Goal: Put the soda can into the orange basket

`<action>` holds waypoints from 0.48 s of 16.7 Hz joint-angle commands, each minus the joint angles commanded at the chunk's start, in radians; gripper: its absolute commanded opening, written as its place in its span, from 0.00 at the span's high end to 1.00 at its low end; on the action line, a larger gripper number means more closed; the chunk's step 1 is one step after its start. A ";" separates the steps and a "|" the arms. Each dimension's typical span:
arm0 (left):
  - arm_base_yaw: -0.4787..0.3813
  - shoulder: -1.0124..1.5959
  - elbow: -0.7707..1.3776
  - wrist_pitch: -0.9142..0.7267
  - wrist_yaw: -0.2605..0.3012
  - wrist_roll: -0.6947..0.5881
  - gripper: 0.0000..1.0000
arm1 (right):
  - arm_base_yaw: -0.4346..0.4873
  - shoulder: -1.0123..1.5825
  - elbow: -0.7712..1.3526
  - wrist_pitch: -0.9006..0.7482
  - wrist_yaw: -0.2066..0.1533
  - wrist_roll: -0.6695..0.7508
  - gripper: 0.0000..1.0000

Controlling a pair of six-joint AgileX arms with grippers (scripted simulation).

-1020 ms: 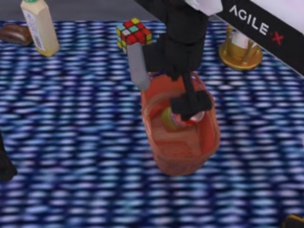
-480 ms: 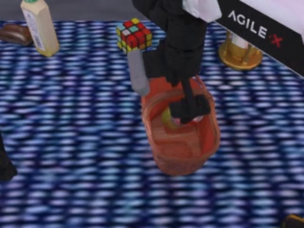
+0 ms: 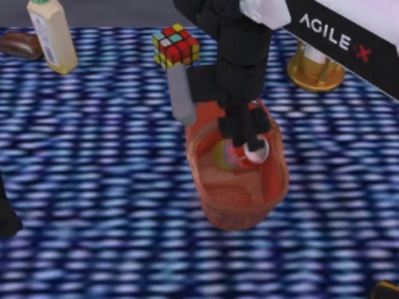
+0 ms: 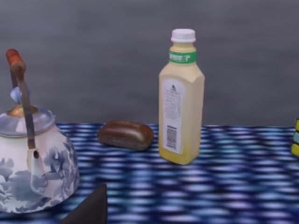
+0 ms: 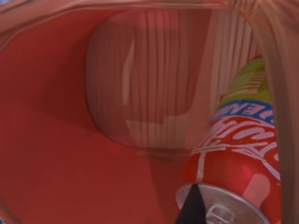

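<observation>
Small red, white and lime-green soda can (image 3: 240, 151) with silver top, lying tilted inside large oval orange-red woven basket (image 3: 274, 180). Right gripper (image 3: 245, 129) directly above can, fingers' spread not discernible. Left arm parked at table's left edge.

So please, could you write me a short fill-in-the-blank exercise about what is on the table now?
1. The soda can lies inside the orange ____.
2. The right gripper hangs above the ____ can.
3. The multicoloured cube stands on the table, ____ the basket.
4. The cream bottle has a ____ cap.

Missing words: basket; soda; outside; white
</observation>
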 joint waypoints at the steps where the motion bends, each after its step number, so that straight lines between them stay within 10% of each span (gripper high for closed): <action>1: 0.000 0.000 0.000 0.000 0.000 0.000 0.00 | 0.000 0.000 0.000 0.000 0.000 0.000 0.83; 3: 0.000 0.000 0.000 0.000 0.000 0.000 0.00 | 0.000 0.000 0.000 0.000 0.000 0.000 0.98; 8: 0.000 0.000 0.000 0.000 0.000 0.000 0.00 | 0.000 0.000 0.000 0.000 0.000 0.000 1.00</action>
